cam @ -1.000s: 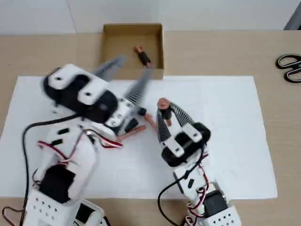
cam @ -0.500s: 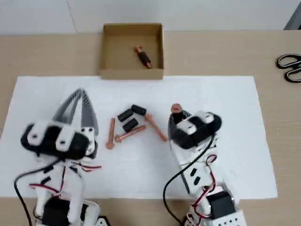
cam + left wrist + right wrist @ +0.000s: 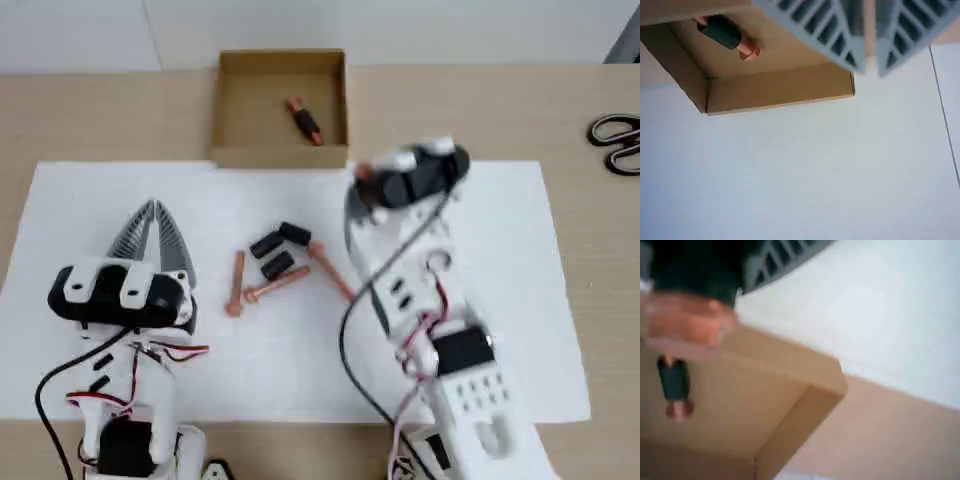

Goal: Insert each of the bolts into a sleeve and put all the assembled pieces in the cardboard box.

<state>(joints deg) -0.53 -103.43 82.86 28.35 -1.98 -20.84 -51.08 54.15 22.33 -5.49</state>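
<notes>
1. High view: the right tool (image 3: 360,182) is stretched out to the near right corner of the cardboard box (image 3: 280,156), which stands by the desk's (image 3: 560,110) far edge. It is clamped on a sleeved bolt (image 3: 362,172), apparently to drop it beside the finished piece (image 3: 303,120) already inside. The left tool (image 3: 152,212) sits toward the desk's left edge, tips together and empty, probably to keep clear of that path. Three loose bolts (image 3: 272,287) and three sleeves (image 3: 277,265) lie mid-desk on the white sheet (image 3: 500,300), with open room around them. Scissors (image 3: 615,140) lie at the right edge.
2. Left wrist view: the left tool (image 3: 871,62) is all but closed on nothing, over bare sheet short of the cardboard box (image 3: 780,92). The finished piece (image 3: 725,35) lies inside.
3. Right wrist view: the sleeved bolt (image 3: 690,305) hangs at the rim of the cardboard box (image 3: 795,367). The box floor is free beside the finished piece (image 3: 674,385).
</notes>
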